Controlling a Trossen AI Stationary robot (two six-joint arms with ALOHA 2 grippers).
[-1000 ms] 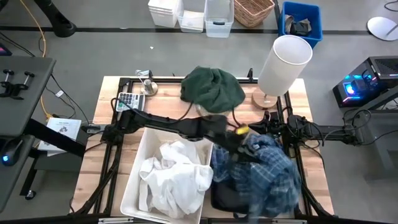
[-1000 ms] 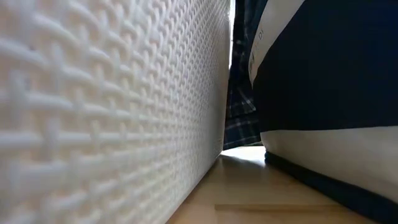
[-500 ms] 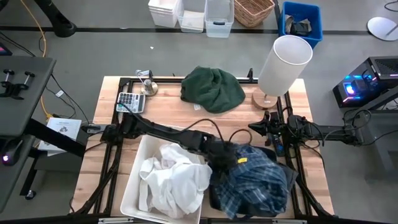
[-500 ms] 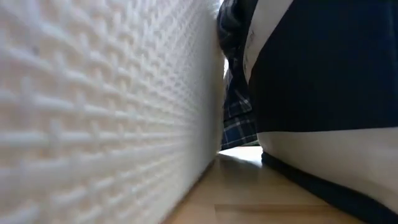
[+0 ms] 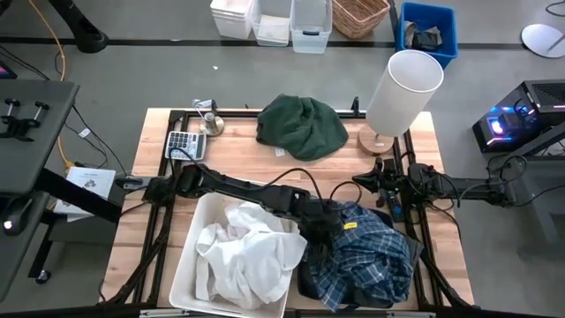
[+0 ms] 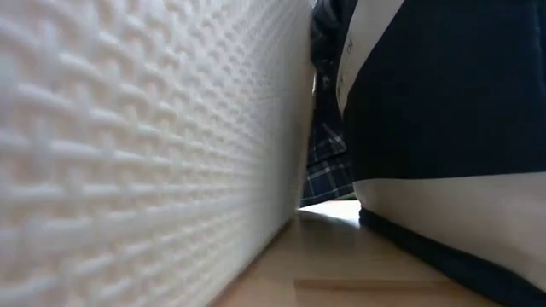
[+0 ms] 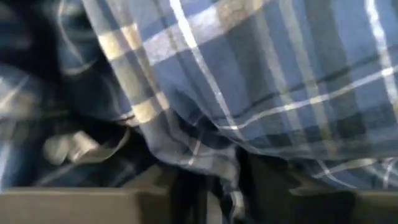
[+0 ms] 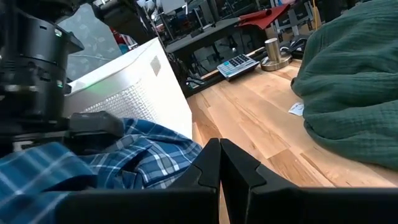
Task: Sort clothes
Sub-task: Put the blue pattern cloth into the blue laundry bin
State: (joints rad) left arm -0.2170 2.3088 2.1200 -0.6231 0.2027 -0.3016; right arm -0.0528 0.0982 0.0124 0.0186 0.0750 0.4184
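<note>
The blue-and-white plaid shirt (image 5: 364,256) lies heaped in the navy bin (image 5: 306,281) at the near right. Part of it hangs between the two bins (image 6: 328,166). My left gripper (image 5: 325,221) is low over the shirt's left part and shut on it. White garments (image 5: 247,256) fill the white bin (image 5: 188,261). A dark green garment (image 5: 302,125) lies on the table at the far middle. My right gripper (image 5: 360,181) is shut and empty, level above the table right of the green garment (image 8: 348,93). My left gripper has a fold of the plaid shirt (image 7: 229,180) between its two fingers (image 7: 186,196), coming from above. The rest of the shirt lies slack in the navy bin around and in front of the fingers.
A tall white cylinder (image 5: 403,88) on a wooden base stands at the far right. A calculator (image 5: 181,141) and a small metal cup (image 5: 210,122) are at the far left. Bins and a basket stand on the floor beyond the table.
My left gripper has come down and toward the near edge with the plaid shirt. The shirt, which hung spread out over the navy bin, has sunk into the bin and now lies heaped there.
</note>
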